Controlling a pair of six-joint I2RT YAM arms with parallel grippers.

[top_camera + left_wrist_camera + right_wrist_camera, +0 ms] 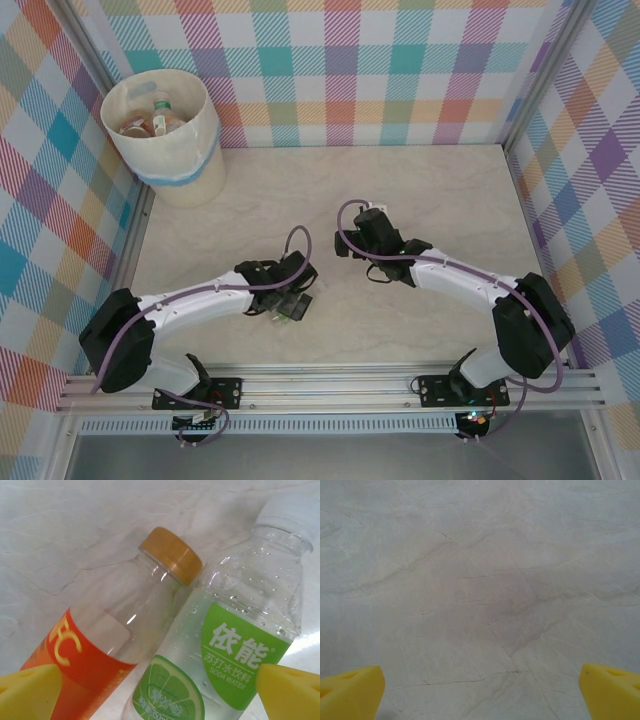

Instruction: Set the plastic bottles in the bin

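Bottles: green-label bottle [235, 650] reads "依能 SODA WATER", orange-label bottle [95, 655] has its lettering cut off; both lie side by side toward the near edge of the bench [420, 190] under the open left end effector [160, 695]. Other bottles [150, 118] sit in the bin [195, 160], far-left corner, labels unreadable. Right end effector [480, 692] open over the bench

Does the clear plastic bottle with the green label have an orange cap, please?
No, the green-labelled bottle has a white cap; the orange cap tops the orange-labelled bottle.

Pale cream marble-look tabletop [430, 200] w/ faint grey veins, boxed in at far, left & right edges by pastel plaid walls [380, 70], alu posts [547, 78] at far corners, alu rails [330, 385] along near edge, soft even light.
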